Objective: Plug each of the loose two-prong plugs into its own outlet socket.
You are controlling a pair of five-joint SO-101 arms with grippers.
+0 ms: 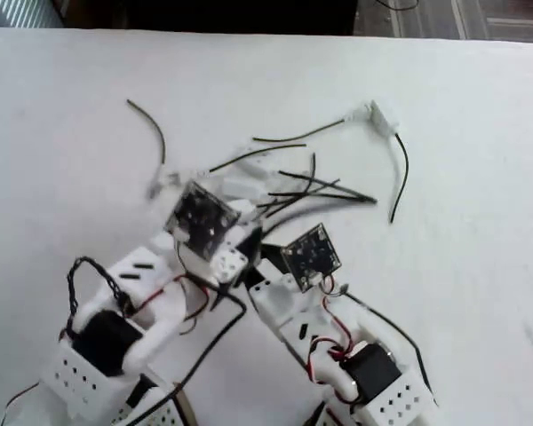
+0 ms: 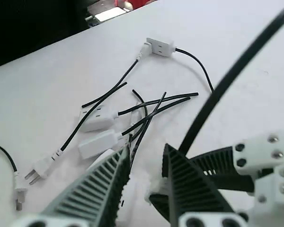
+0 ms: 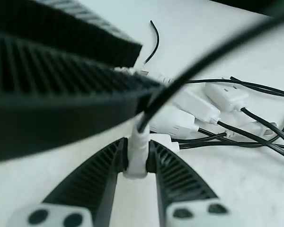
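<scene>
Right pincer [image 3: 137,150] is pinching white plug [image 3: 136,165] by its body, probably for steady insertion; left pincer [image 2: 146,152] is hanging spread.

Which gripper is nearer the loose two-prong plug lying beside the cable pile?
Left. The left gripper is beside the two-prong plug; the right gripper is farther, on the left gripper's other side, shut on another white plug.

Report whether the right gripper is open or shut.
Shut on a white plug: the right gripper has both fingers pressed against its sides in the right wrist view.
</scene>
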